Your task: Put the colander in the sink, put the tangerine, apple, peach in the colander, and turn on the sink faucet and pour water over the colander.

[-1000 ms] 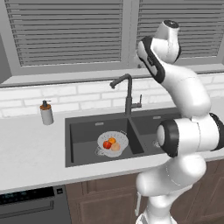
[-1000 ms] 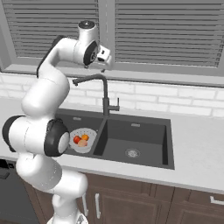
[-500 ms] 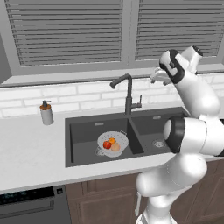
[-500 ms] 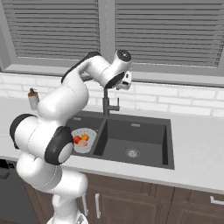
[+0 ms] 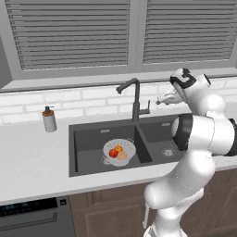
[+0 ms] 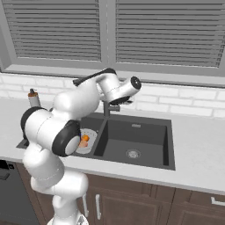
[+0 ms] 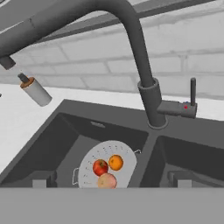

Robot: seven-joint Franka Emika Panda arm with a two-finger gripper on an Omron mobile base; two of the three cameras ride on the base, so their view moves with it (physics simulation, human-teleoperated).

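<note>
The small round white-grey perforated colander [image 5: 119, 151] is sitting in the left basin of the dark charcoal double-basin sink [image 5: 88, 139], carrying the red apple [image 5: 113, 152], orange tangerine [image 5: 119, 148] and pale tan-pink peach [image 5: 122, 155]. The two-finger gripper [image 5: 162, 99] is hanging wide apart and empty, just right of the tall black gooseneck faucet [image 5: 135, 97].

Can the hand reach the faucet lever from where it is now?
Probably yes. The open hand hangs beside the sink faucet, and nothing stands between it and the lever.
</note>
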